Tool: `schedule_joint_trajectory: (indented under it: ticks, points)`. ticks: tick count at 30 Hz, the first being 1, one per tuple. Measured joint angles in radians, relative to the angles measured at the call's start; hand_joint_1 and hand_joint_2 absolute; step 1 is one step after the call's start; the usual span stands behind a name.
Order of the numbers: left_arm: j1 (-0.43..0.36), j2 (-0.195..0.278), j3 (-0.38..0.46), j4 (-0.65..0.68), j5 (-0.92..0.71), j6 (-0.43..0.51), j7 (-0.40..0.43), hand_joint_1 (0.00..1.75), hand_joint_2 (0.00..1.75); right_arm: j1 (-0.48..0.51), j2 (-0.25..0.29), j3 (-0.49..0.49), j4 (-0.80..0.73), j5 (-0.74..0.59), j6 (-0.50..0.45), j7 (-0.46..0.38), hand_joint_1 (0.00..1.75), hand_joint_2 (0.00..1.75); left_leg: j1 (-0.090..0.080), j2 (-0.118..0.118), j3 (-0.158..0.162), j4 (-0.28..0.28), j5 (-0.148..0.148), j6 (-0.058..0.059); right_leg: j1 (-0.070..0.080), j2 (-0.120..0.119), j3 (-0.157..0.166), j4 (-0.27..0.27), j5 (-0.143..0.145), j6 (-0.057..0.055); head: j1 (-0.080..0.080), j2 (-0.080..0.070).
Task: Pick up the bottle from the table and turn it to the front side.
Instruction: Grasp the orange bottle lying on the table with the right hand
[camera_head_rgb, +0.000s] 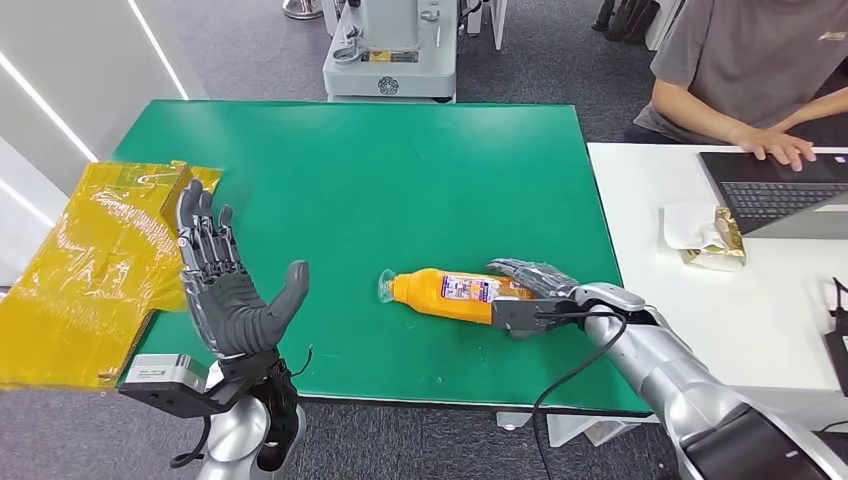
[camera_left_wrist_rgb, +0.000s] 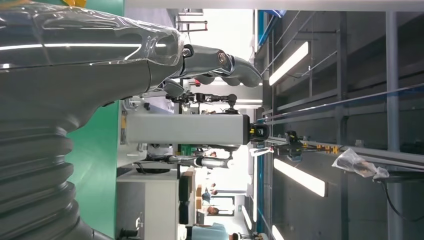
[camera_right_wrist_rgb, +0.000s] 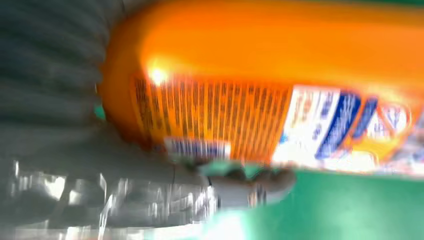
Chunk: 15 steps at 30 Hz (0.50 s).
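Note:
An orange bottle (camera_head_rgb: 445, 290) with a white and blue label lies on its side on the green table (camera_head_rgb: 400, 170), its clear cap pointing left. My right hand (camera_head_rgb: 535, 290) is open around its base end, fingers over the far side and thumb on the near side. In the blurred right wrist view the bottle (camera_right_wrist_rgb: 280, 65) sits close against the palm, with the fingers (camera_right_wrist_rgb: 240, 187) under its label. My left hand (camera_head_rgb: 225, 290) is raised above the table's front left edge, palm up and fingers spread, holding nothing. The left wrist view shows that hand (camera_left_wrist_rgb: 75, 75) against the room.
A yellow film-wrapped box (camera_head_rgb: 90, 270) juts over the table's left edge beside my left hand. To the right stands a white table (camera_head_rgb: 700, 310) with a laptop (camera_head_rgb: 780, 190), a tissue pack (camera_head_rgb: 705, 235) and a seated person (camera_head_rgb: 740, 80). A grey machine base (camera_head_rgb: 390, 60) stands behind.

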Motion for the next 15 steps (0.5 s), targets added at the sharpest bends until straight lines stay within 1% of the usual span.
schedule_joint_trajectory:
  ticks: [6, 9, 11, 13, 15]
  points:
    - [0.001, 0.002, 0.000, 0.000, 0.001, 0.016, 0.000, 0.00, 1.75, 0.000, -0.001, 0.000, 0.010, -0.004, 0.036, -0.010, 0.00, 1.75, 0.000, 0.000, 0.000, 0.000, 0.000, 0.000, 0.000, 0.000, 0.000, 0.000, 0.000, 0.000, 0.000, 0.000]
    - [0.002, 0.005, 0.000, 0.000, 0.004, 0.027, 0.000, 0.00, 1.75, -0.001, -0.004, 0.000, 0.019, -0.004, 0.036, -0.010, 0.00, 1.75, 0.000, 0.000, 0.000, 0.000, 0.000, 0.000, 0.000, 0.000, 0.000, 0.000, 0.000, 0.000, 0.000, 0.000]
    - [0.003, 0.008, 0.000, 0.000, 0.005, 0.034, 0.000, 0.00, 1.75, -0.001, -0.004, 0.000, 0.024, -0.004, 0.024, -0.010, 0.71, 1.75, 0.000, 0.000, 0.000, 0.000, 0.000, 0.000, 0.000, 0.000, 0.000, 0.000, 0.000, 0.000, 0.000, 0.000]
    - [0.003, 0.009, 0.000, 0.000, 0.005, 0.039, 0.000, 0.00, 1.75, 0.000, -0.001, 0.000, 0.027, -0.004, 0.006, -0.010, 1.55, 1.75, 0.000, 0.000, 0.000, 0.000, 0.000, 0.000, 0.000, 0.000, 0.001, 0.000, 0.000, 0.000, 0.000, 0.000]
    - [0.004, 0.009, 0.000, 0.000, 0.002, 0.044, 0.000, 0.00, 1.75, 0.000, 0.005, 0.000, 0.030, -0.002, -0.019, -0.013, 1.71, 1.75, 0.000, 0.000, 0.000, 0.000, 0.000, 0.000, 0.000, 0.000, 0.001, 0.000, 0.000, 0.000, 0.000, 0.000]
